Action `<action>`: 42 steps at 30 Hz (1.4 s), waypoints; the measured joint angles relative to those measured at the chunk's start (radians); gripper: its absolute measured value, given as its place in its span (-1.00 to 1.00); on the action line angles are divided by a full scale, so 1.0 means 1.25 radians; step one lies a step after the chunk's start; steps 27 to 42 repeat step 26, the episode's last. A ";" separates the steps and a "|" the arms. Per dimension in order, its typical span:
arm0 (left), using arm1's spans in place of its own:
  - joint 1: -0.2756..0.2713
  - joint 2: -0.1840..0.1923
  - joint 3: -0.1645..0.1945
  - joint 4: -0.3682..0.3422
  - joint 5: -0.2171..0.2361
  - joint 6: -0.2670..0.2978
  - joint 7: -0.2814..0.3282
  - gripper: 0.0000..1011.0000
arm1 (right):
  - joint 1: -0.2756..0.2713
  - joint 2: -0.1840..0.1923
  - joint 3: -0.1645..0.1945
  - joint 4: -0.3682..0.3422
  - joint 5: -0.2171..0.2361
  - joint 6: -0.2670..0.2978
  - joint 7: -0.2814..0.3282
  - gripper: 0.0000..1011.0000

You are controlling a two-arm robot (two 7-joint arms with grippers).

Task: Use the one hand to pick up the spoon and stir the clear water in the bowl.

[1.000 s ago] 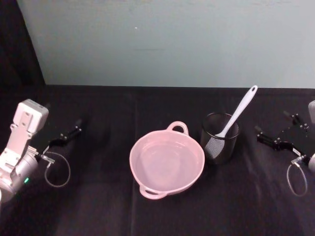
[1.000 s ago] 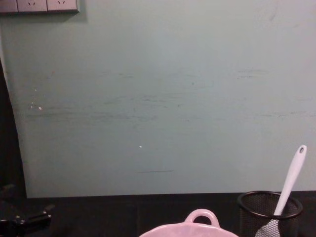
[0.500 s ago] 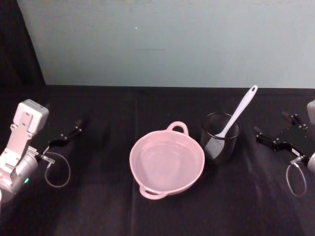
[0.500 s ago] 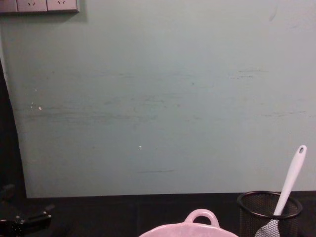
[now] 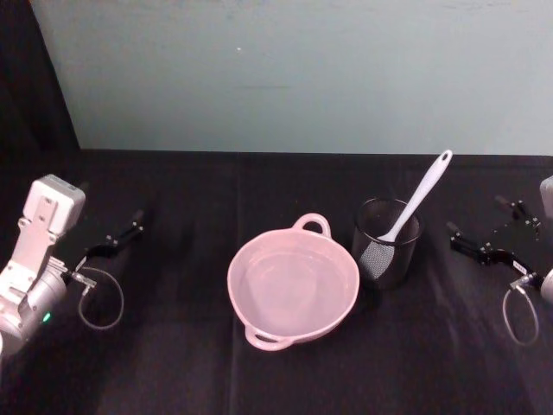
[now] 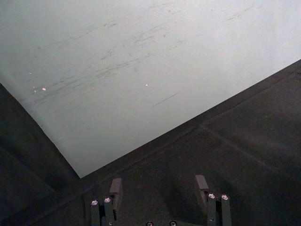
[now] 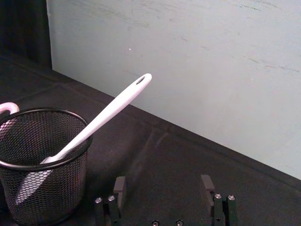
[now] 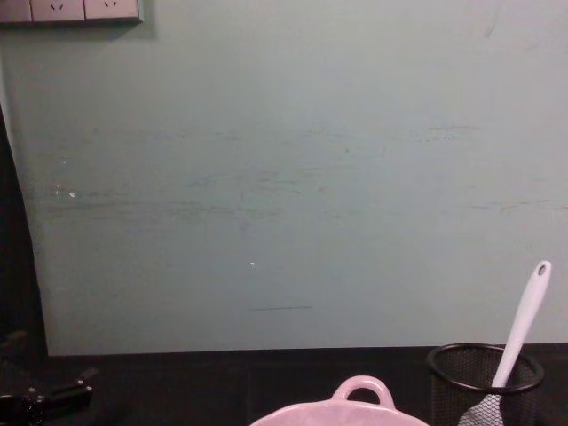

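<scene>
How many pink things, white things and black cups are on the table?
Pink: 1, the bowl
White: 1, the spoon, standing in the cup
Black cups: 1, the mesh cup
Total: 3

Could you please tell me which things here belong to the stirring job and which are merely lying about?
For the job:
- spoon, standing in the mesh cup
- pink bowl
- right gripper, open, beside the cup

Just there:
- mesh cup
- left gripper, open, parked far left
- wall sockets
</scene>
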 joint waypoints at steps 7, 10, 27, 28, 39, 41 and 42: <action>0.000 0.000 0.000 0.000 0.000 0.000 0.000 0.99 | 0.000 0.001 0.000 -0.001 0.001 0.000 0.000 0.98; 0.000 0.000 0.000 0.000 0.000 0.000 0.000 0.99 | -0.001 0.001 0.000 -0.001 0.001 0.000 0.000 0.98; 0.000 0.000 0.000 0.000 0.000 0.000 0.000 0.99 | 0.000 0.001 0.000 -0.001 0.001 0.000 0.000 0.98; 0.000 0.000 0.000 0.000 0.000 0.000 0.000 0.99 | 0.000 0.001 0.000 -0.001 0.001 0.000 0.000 0.98; 0.000 0.000 0.000 0.000 0.000 0.000 0.000 0.99 | 0.000 0.001 0.000 -0.001 0.001 0.000 0.000 0.98; 0.000 0.000 0.000 0.000 0.000 0.000 0.000 0.99 | 0.000 0.001 0.000 -0.001 0.001 0.000 0.000 0.98; 0.000 0.000 0.000 0.000 0.000 0.000 0.000 0.99 | 0.000 0.001 0.000 -0.001 0.001 0.000 0.000 0.98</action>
